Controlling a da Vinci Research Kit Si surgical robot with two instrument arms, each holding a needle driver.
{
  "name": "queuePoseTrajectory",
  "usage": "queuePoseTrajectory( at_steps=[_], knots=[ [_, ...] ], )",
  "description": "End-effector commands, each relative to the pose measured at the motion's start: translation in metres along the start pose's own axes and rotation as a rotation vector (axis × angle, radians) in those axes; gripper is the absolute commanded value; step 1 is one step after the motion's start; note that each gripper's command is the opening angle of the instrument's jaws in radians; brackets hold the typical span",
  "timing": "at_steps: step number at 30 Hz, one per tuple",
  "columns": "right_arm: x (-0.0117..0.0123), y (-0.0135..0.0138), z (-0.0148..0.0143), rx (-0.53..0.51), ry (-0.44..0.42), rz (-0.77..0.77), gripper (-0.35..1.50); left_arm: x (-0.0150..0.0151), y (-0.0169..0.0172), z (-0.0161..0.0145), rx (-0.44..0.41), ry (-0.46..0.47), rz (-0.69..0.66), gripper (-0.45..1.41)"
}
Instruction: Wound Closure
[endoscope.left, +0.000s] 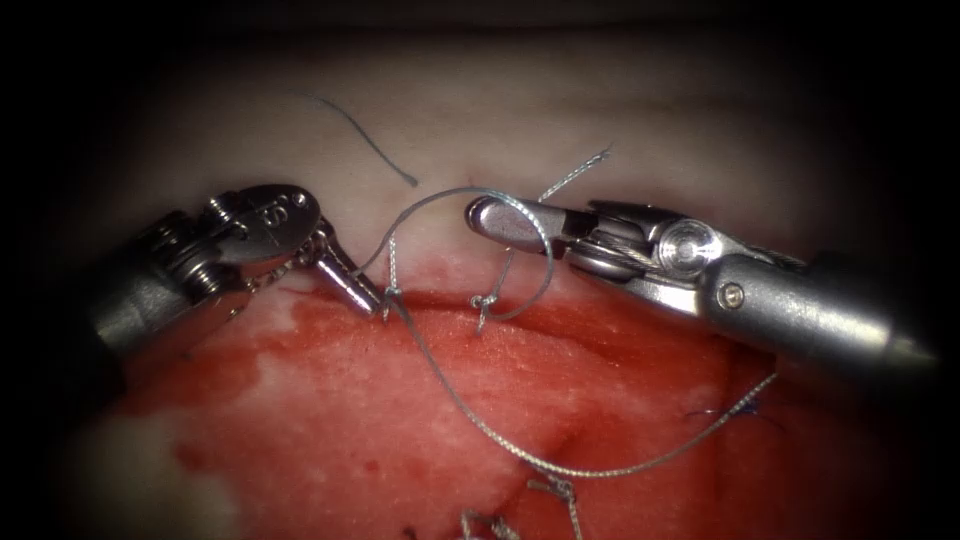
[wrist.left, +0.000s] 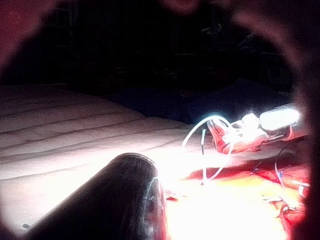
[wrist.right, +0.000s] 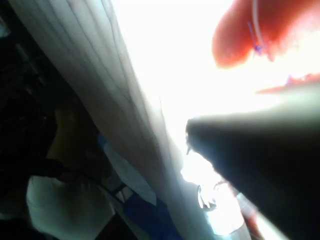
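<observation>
Your left tool (endoscope.left: 362, 290) comes in from the left of the endoscope view with its slim tips pointing down and to the right, closed on the thread (endoscope.left: 470, 415) right at the upper edge of the cut (endoscope.left: 560, 310), where a short upright strand rises just beside them. Your right tool (endoscope.left: 492, 217) reaches in from the right and sits above the cut, over the pale tissue (endoscope.left: 520, 120); its jaws look pressed together with a loop of thread draped around the tip, arcing from the left tool's tips, up over the right tool's tip and down to a small knot (endoscope.left: 484, 303) at the cut's edge. I cannot tell whether those jaws actually pinch the thread or merely carry it wrapped around them. From the left tool's tips a long strand sweeps down across the red fluid (endoscope.left: 330, 400), curves along the lower part of the tissue and climbs toward the right under your right tool's shaft. A loose cut end of thread (endoscope.left: 365, 140) lies on the pale tissue above the left tool, apart from both tools. I cannot make out the needle anywhere. In the left wrist view the right tool (wrist.left: 220, 134) shows with the thread loop (wrist.left: 202, 127) arching beside it.
</observation>
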Motion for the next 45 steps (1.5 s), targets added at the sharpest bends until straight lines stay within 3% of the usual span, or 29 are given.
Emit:
queuePoseTrajectory(
  at_steps=[1,7,13,18,28,37,42,45],
  knots=[
    [-0.0016,0.0003,0.0009,-0.020,0.002,0.008,-0.35,0.0016,0.0000,-0.0008,0.001,0.007,0.001,-0.45],
    [-0.0008,0.0004,0.0008,-0.085,0.016,0.204,-0.35,0.0023,-0.0008,-0.0023,-0.005,0.046,-0.093,-0.45],
    [-0.0003,0.0007,0.0015,-0.190,0.002,0.282,-0.35,0.0022,-0.0012,-0.0027,-0.003,0.045,-0.108,-0.45],
    [0.0000,0.0009,0.0020,-0.195,-0.012,0.291,-0.35,0.0022,-0.0015,-0.0026,0.011,0.040,-0.116,-0.45],
    [0.0003,0.0011,0.0025,-0.237,-0.006,0.293,-0.35,0.0016,-0.0019,-0.0025,0.019,-0.005,-0.280,-0.45],
    [0.0007,0.0011,0.0033,-0.256,-0.008,0.296,-0.35,0.0010,-0.0030,-0.0026,0.113,-0.100,-0.206,-0.45],
    [0.0002,0.0012,0.0035,-0.229,-0.038,0.143,-0.35,0.0008,-0.0028,-0.0022,0.139,-0.113,-0.208,-0.45],
    [-0.0003,0.0013,0.0034,-0.148,-0.093,-0.026,-0.35,0.0003,-0.0024,-0.0011,0.113,-0.176,-0.216,-0.45]
  ],
)
